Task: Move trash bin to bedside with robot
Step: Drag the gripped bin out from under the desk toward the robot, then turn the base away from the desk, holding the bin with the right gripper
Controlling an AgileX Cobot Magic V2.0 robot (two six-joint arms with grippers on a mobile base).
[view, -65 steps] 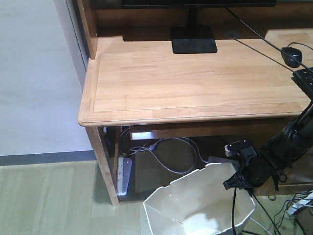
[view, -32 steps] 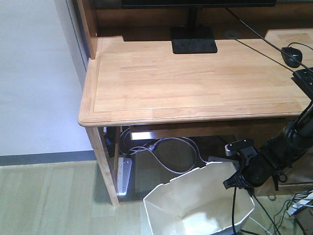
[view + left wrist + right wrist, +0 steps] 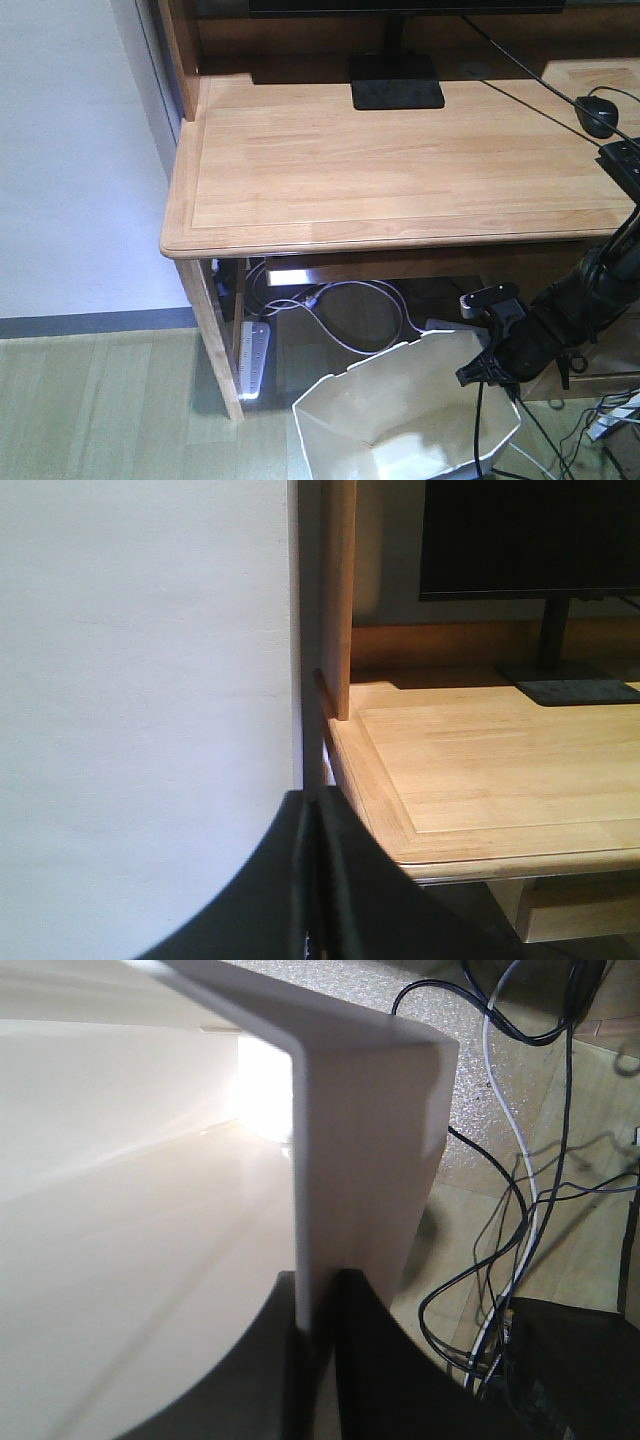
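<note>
The white trash bin (image 3: 400,420) stands on the floor below the desk's front edge, low in the front view, its cream inside showing. My right gripper (image 3: 487,372) is shut on the bin's right rim; in the right wrist view the thin white wall (image 3: 305,1160) runs between the two black fingers of that gripper (image 3: 318,1305). My left gripper (image 3: 316,810) is shut with nothing in it, held up beside the desk's left end, facing the wall. The bedside is out of view.
A light wooden desk (image 3: 400,160) with a monitor stand (image 3: 396,82) fills the upper front view. Under it lie a white power strip (image 3: 254,358) and looped cables (image 3: 350,310). More cables (image 3: 520,1210) trail on the floor right of the bin. A pale wall (image 3: 70,150) is on the left.
The bin has stayed where it was in the front view; the right arm stays clamped on its rim.
</note>
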